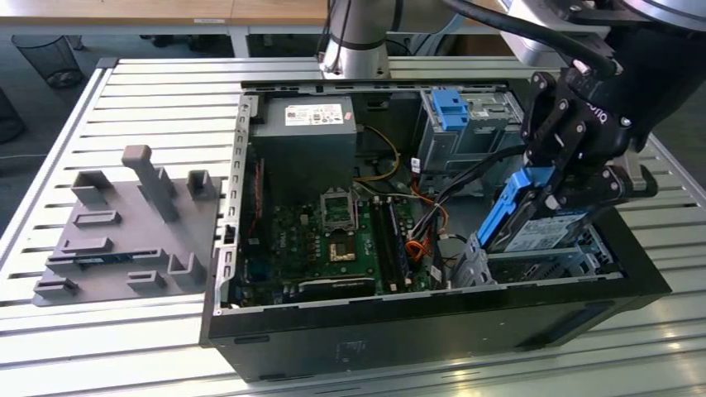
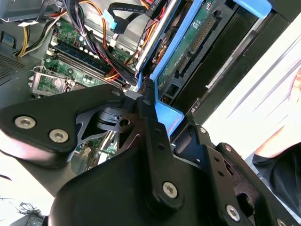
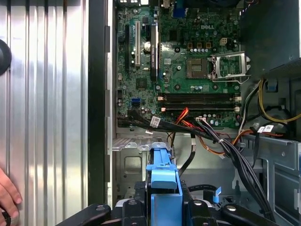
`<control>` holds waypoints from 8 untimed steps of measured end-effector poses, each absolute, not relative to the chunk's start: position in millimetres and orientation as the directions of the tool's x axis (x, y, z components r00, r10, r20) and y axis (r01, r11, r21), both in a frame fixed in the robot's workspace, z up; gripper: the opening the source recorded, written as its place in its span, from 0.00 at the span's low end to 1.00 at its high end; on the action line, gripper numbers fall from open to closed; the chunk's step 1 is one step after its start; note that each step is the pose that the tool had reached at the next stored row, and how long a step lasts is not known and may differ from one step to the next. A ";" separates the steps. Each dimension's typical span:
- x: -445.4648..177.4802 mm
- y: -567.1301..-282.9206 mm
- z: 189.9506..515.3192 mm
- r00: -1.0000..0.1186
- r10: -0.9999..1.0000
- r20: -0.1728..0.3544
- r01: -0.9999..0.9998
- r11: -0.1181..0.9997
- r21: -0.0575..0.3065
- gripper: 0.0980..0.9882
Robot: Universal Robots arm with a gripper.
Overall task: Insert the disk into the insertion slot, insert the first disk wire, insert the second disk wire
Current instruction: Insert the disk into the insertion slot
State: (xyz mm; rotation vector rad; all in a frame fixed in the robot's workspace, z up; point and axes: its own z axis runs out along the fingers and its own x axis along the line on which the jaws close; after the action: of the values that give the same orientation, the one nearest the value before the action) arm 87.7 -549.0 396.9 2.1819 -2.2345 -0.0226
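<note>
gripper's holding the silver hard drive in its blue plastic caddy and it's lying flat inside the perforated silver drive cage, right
Not flat. The gripper does hold the flat silver hard drive in its bright blue plastic caddy, but the exterior view shows it steeply tilted, lower end at the top of the boxy silver perforated drive cage, the rest sticking up above it.

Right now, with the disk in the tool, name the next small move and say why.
Probably ease the disk down toward the slot, levelling it. The tool is shut on it, and it hangs tilted with its lower end at the slot's top, not yet seated.
</note>
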 end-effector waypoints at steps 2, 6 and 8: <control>87.7 -549.0 396.2 -0.024 -1.000 0.003 -0.999 0.024 0.023 0.30; 87.7 -549.0 394.9 -0.024 -1.000 0.003 -0.999 0.024 0.023 0.30; 87.7 -549.0 394.1 -0.024 -1.000 0.003 -0.999 0.024 0.023 0.30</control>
State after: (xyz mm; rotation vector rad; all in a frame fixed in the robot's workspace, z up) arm 87.7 -549.0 394.1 2.1819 -2.2345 -0.0227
